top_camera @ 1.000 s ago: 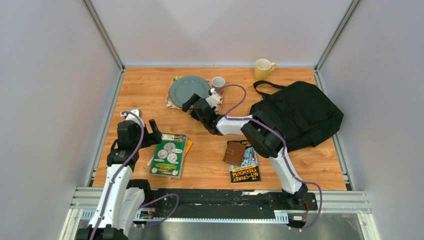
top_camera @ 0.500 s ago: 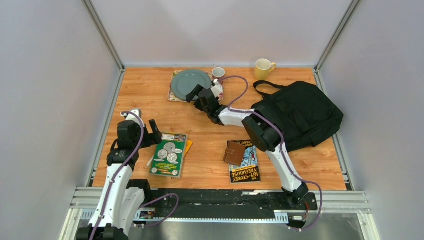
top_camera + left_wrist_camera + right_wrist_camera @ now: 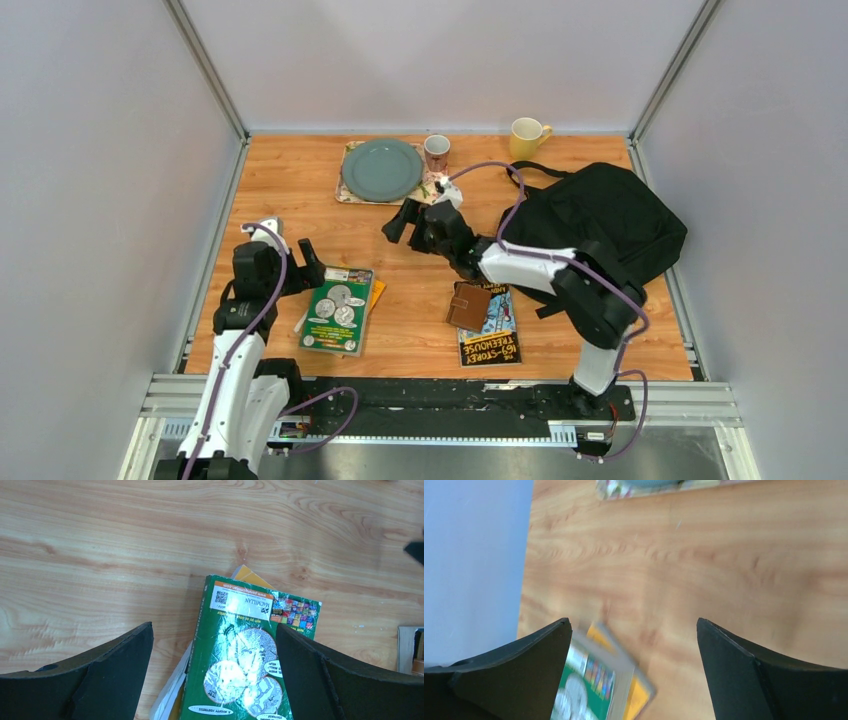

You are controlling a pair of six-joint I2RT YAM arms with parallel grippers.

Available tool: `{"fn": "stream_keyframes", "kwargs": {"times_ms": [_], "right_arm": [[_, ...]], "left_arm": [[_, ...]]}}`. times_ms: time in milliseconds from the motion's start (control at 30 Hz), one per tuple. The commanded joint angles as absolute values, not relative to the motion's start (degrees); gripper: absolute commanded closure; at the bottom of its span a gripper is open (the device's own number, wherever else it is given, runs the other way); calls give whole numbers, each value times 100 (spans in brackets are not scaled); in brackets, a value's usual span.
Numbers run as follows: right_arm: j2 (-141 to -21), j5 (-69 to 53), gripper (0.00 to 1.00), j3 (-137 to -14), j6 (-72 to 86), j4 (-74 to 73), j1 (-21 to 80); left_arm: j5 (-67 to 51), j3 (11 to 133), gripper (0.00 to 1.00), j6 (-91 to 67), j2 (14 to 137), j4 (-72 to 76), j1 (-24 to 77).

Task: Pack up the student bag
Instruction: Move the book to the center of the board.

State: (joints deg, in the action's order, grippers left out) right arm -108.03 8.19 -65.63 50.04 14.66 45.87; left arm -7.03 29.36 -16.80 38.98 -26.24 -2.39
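Student bag partly behind right arm — left tool, right tool apart.

**Enclosure seen from above.** A wooden tabletop with a warm orange-brown grain filled the centre of the frame. 3 plain pale grey walls bounded it: a back wall across the top, a left wall along the left edge and a right wall along the right edge. 2 slanting metal posts marked the rear corners, at upper left and upper right. Silver rails ran along the table's side edges, and an aluminium rail crossed the bottom of the frame. Lighting was even and diffuse, casting only soft shadows on the wood.
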Motion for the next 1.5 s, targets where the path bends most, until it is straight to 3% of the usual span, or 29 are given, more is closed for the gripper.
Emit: {"fn": "stream_keyframes", "kwargs": {"times_ms": [0,267,633,800,900,1033,1267,1333,1467], "right_arm": [[-9907,616,0,-5547,5105,1196,5281],[-10300,-370,0,-4825,6327,2530,6072],[-11873,-466,0,-6265,7453,2953,6416],[-12558,-255,0,-7750,7137,2559,6399],[-12595,-211,0,-7972,6909,2214,6311],[-11797,-9,0,-6955,6873,1971,5828],[-9890,-537,0,-5934,4871,1311,5229],[-9064,-178,0,-5793,4466,585,5229],[-7318,1796,0,-4926,4368,-974,5168]], "left_arm": [[-835,2927,1,-1696,3718,-2356,-308],[-1019,2918,1,-1679,3524,-2250,-316],[-528,2918,1,-1705,2998,-2268,-325],[-282,2848,1,-1731,2760,-2250,-325],[-229,2839,1,-1731,2707,-2233,-325],[-246,2813,1,-1723,2637,-2206,-334],[-782,2795,1,-1574,2777,-2074,-325],[-1106,2786,1,-1538,2943,-1978,-334],[-1686,2830,1,-1599,3295,-1899,-264]]}}
